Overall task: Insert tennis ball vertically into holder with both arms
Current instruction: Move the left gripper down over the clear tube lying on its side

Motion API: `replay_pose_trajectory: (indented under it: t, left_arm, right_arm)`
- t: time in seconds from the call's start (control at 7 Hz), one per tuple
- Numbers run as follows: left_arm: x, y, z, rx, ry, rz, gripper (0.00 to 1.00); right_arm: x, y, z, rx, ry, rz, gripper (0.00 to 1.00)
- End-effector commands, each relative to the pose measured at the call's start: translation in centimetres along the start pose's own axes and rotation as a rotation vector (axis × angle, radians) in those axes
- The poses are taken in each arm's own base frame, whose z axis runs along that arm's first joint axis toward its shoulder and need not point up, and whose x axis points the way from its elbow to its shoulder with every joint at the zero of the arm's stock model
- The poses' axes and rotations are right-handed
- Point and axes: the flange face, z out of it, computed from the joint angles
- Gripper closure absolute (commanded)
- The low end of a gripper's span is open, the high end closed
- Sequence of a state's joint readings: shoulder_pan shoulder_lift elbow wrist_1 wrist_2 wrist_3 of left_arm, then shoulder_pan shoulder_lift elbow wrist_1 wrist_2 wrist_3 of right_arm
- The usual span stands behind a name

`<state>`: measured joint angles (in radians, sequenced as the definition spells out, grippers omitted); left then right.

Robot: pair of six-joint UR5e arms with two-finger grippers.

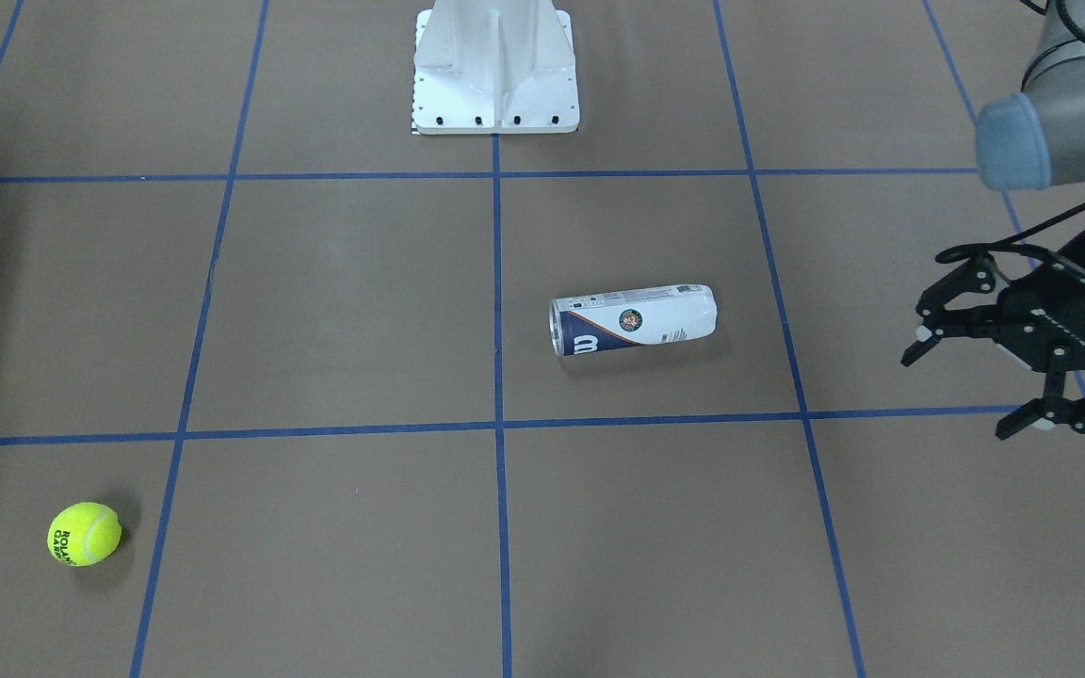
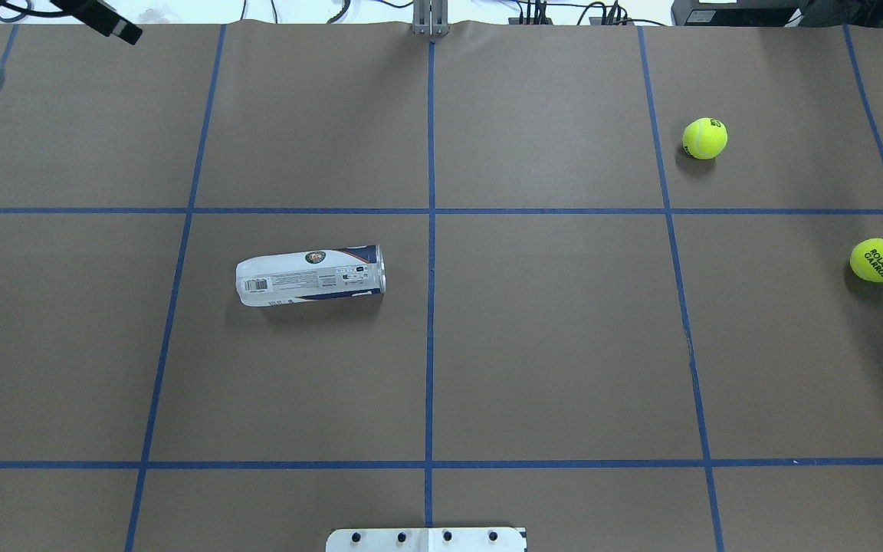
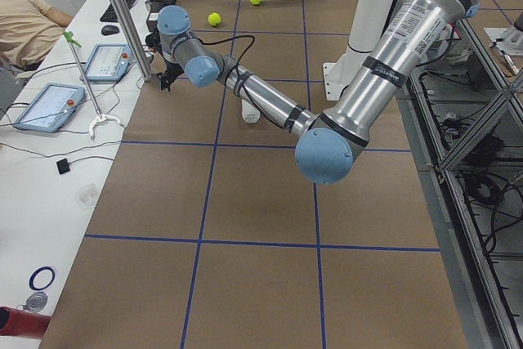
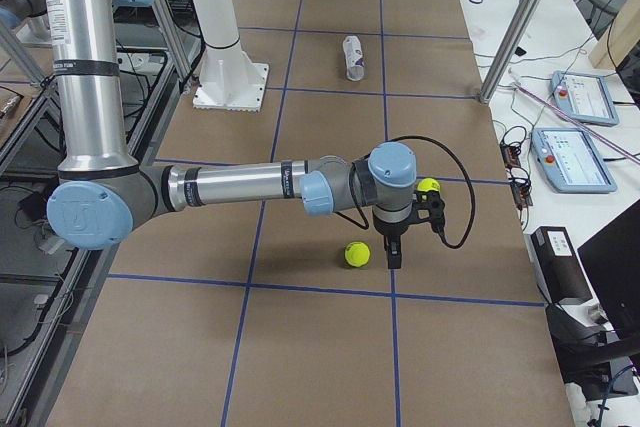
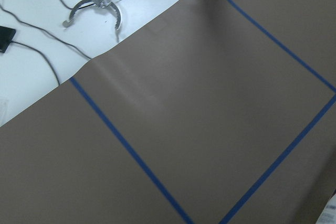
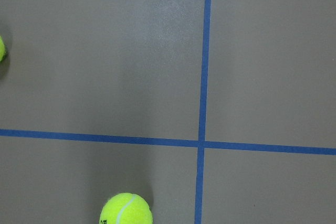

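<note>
Holder [image 1: 634, 320] is down on its side on the table [image 1: 335, 311], not upright. You're looking at a white and navy label with a white "W" and a small round emblem. Its navy end with the metal rim points toward the robot's right and sits just short of the centre tape line [image 2: 431, 307]; the white end points toward the robot's left. It lies slightly skewed to the grid, in front of the white pedestal base [image 1: 495, 71], and nothing touches it.

Left gripper [image 1: 962, 391]: fingers [image 1: 1032, 416] spread wide with nothing between them. It is off to the holder's left, well apart, with the fingertips aimed roughly toward the holder. In the left side view the left arm [image 3: 376, 71] drops to a low elbow, then the forearm runs out toward the operators' edge of the table.

Right gripper [image 4: 390, 259]: you only get it in the right side view, and the fingers are spread wide. It points straight down, just beside the first tennis ball [image 4: 357, 253], but too high to touch it. The second tennis ball [image 4: 428, 187] sits past the wrist, close by. The right arm [image 4: 240, 185] has its upper link vertical, elbow low and forearm level over the table. Both balls lie on the robot's right, well apart from the holder.
</note>
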<state>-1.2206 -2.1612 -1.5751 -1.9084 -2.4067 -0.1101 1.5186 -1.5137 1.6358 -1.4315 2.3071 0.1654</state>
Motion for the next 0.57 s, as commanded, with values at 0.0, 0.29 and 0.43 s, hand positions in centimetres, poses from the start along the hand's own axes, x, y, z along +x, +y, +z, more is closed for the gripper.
replay_pose_trajectory:
  t: [0.0, 0.29, 0.43]
  left_arm:
    - [7.1, -5.2, 2.7, 0.031, 0.014, 0.111, 0.01]
    - [16.6, -6.1, 9.3, 0.020, 0.029, 0.223, 0.01]
    - [18.6, -5.6, 10.2, 0.011, 0.061, 0.293, 0.01]
  right_arm:
    - [-0.2, -0.3, -0.2, 0.004, -0.001, -0.003, 0.00]
    - [-0.5, -0.3, -0.4, 0.004, -0.012, -0.006, 0.00]
    - [-0.6, -0.3, -0.5, 0.005, -0.018, -0.004, 0.00]
